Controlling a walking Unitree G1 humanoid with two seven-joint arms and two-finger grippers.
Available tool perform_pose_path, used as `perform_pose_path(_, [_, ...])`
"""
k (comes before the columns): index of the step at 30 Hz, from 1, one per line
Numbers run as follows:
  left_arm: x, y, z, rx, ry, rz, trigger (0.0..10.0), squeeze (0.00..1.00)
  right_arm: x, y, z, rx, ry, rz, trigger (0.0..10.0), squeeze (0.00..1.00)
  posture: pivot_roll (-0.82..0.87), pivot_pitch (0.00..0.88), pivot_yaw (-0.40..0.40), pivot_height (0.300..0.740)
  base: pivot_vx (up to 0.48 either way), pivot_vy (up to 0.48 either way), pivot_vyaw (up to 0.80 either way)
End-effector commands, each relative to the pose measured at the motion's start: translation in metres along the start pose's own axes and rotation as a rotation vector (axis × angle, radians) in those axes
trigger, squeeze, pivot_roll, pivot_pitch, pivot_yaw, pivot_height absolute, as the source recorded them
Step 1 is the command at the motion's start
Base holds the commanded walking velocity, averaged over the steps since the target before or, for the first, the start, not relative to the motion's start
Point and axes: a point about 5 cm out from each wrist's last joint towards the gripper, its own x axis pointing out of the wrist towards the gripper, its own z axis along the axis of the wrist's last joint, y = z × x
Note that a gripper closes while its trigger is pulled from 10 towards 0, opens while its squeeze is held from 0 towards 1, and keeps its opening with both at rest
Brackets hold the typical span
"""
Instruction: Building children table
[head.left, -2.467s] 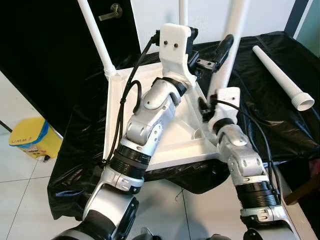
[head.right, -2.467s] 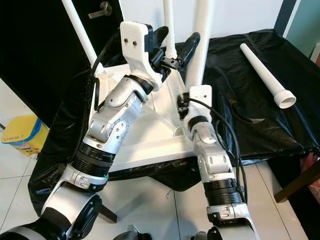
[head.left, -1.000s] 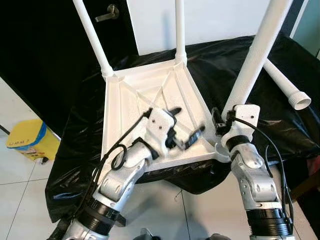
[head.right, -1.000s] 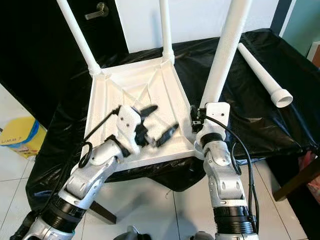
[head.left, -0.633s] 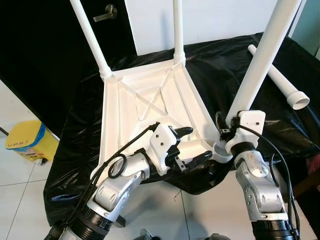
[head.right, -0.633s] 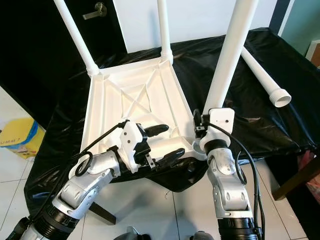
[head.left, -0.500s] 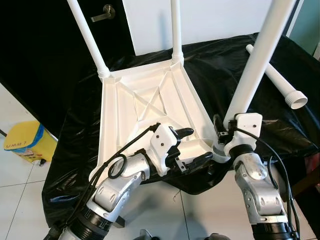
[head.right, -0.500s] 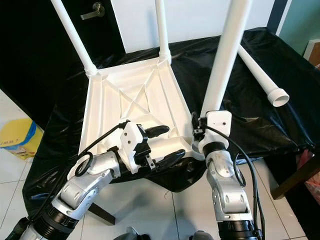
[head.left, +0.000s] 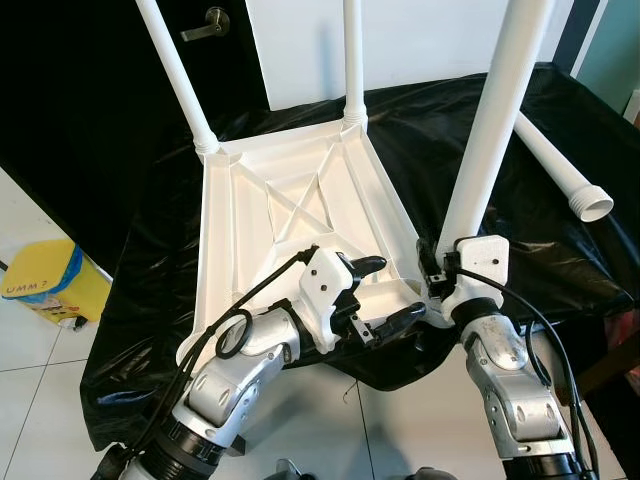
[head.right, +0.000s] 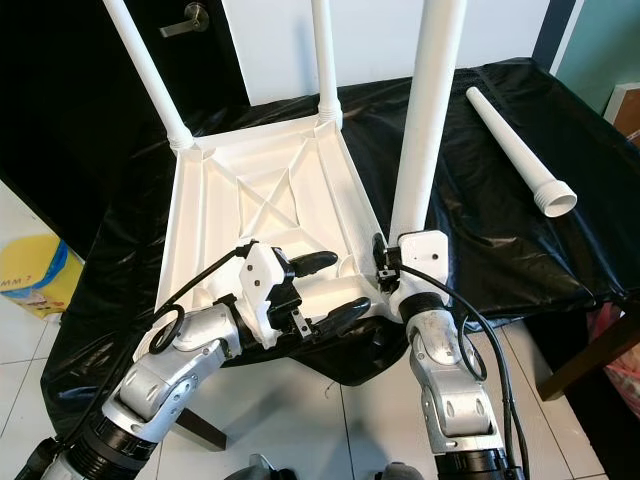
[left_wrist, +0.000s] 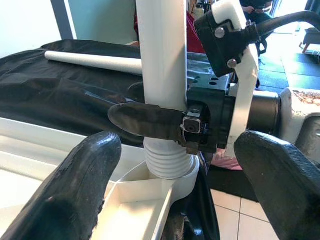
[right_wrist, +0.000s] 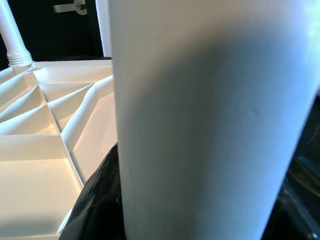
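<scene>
My right hand (left_wrist: 165, 125) was clamped on the near-right leg (head.left: 495, 110) low down, just above its ribbed end, one black finger (left_wrist: 145, 121) wrapped across the white tube where it entered the corner socket (left_wrist: 172, 177) of the upturned tabletop (head.left: 290, 215). That seemed the right place to hold: close to the joint, where a twist or push would go into the socket instead of levering the long tube about. The leg looked like smooth, hollow moulded plastic, so I judged it light and stiff but slippery, and a hold higher up would likely have slid or tipped it. My left hand (head.left: 372, 290) hovered with its fingers spread apart over the near edge of the tabletop, just left of that socket, touching nothing that I could make out. The tabletop lay underside up on the counter (head.left: 560, 260), which was draped in black sheeting; its ribbed frame suggested a rigid, light shell that could skate on the slick sheet if pressed sideways, so bracing its rim seemed wise. Two more legs stood in the far corners, the far-left leg (head.left: 180, 75) leaning outward and the far-right leg (head.left: 352, 60) nearly upright. A loose fourth leg (head.right: 510, 150) lay on the sheeting far to the right, well apart from the tabletop, its flared end toward me. A yellow box (head.left: 40, 280) sat on the floor to the left.
</scene>
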Motion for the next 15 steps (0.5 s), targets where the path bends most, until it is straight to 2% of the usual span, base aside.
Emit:
perform_pose_path(1, [-0.0032, -0.0006, 0.0012, 0.005, 0.008, -0.04, 10.0, 0.0, -0.002, 0.0025, -0.0034, -0.004, 0.012, 0.013, 10.0, 0.0, -0.15, 0.038, 0.067, 0.74, 0.0, 0.0, 0.0])
perform_pose_path(15, [-0.0029, -0.0002, 0.0022, 0.009, 0.01, -0.04, 10.0, 0.0, -0.0069, -0.003, -0.0085, -0.017, 0.021, -0.003, 10.0, 0.0, -0.15, 0.035, 0.072, 0.74, 0.0, 0.0, 0.0])
